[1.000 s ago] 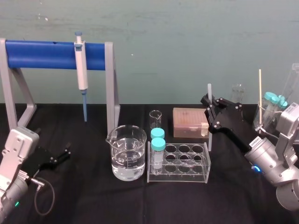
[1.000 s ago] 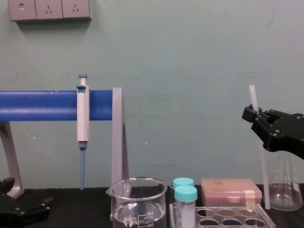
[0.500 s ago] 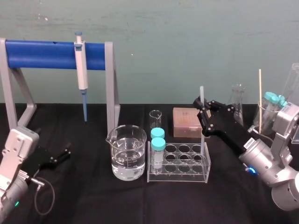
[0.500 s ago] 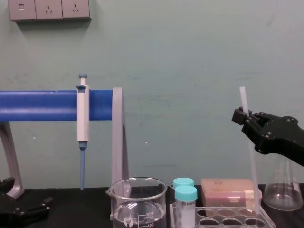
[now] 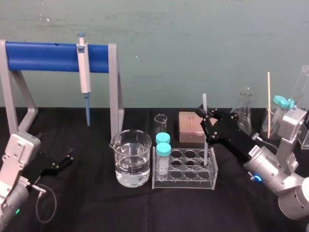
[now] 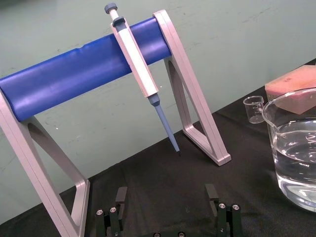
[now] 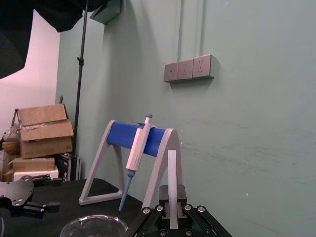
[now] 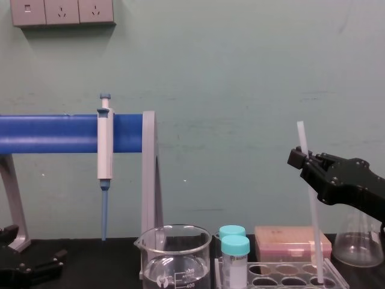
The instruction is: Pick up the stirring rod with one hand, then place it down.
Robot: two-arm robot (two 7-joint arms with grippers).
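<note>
Pickup looking done: right gripper [image 5: 204, 118] is pinching the stirring rod [image 8: 313, 229] upright over the tube rack [image 5: 183, 182], tip down in 1 well, release pending, while left gripper [image 5: 58, 163] is idling, fingers spread, well left of the rack.

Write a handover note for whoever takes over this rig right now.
Right gripper: shut on the stirring rod, which it holds upright with the lower end down in a right-end well of the test tube rack.
Left gripper: open, parked low on the left of the black table.
Done: rod picked up.
Left: set the rod down, release it, withdraw.
</note>
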